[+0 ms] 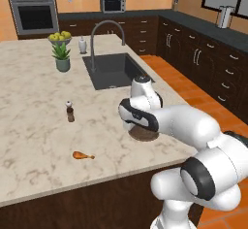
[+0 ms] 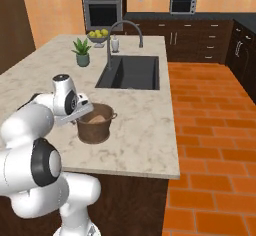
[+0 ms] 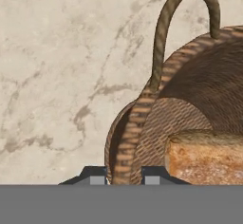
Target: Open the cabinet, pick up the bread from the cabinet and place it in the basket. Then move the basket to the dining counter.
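Note:
The round brown basket stands on the beige marbled dining counter, in front of the dark sink. The pale tan bread lies inside it. In the hand view my gripper straddles the basket's thick woven rim, one fingertip on each side, shut on it. A rope handle loop rises from the rim. In the left base view my forearm covers most of the basket. The wall cabinet is partly in view.
An orange-brown drumstick and a small shaker lie left of the basket. A potted plant, a lemon bowl and the arched faucet stand farther back. The counter's front edge is close in front of the basket.

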Tool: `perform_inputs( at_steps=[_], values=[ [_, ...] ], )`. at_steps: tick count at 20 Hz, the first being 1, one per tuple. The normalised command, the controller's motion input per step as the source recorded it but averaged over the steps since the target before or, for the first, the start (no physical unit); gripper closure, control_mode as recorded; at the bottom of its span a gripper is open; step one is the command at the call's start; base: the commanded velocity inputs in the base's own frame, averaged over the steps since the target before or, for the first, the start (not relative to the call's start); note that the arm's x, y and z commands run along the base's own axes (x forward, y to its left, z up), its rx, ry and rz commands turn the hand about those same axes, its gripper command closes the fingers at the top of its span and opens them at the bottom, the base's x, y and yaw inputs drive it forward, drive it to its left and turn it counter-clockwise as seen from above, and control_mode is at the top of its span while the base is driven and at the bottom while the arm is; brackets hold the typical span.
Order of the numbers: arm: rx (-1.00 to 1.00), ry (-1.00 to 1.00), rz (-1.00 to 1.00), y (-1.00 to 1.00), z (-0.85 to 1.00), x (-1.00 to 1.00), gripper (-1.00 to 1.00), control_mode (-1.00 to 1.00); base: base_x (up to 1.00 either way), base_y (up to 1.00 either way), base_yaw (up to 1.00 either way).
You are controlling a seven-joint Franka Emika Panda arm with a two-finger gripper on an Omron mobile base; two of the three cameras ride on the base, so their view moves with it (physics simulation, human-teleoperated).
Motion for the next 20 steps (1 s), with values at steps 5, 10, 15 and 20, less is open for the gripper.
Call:
perform_inputs(
  at_steps=[5, 10, 15, 20],
  values=[
    [-0.05, 0.0, 0.0, 0.18, -0.81, 0.28, 1.0, -1.0, 0.0, 0.0, 0.0],
    [0.0, 0.0, 0.0, 0.03, -0.26, 0.17, 1.0, -1.0, 0.0, 0.0, 0.0],
    [0.0, 0.0, 0.0, 0.03, -0.08, 0.0, -1.0, -1.0, 0.0, 0.0, 0.0],
    [0.01, 0.0, -0.05, 0.0, 0.21, -0.01, -1.0, -1.0, 0.0, 0.0, 0.0]
  ],
)
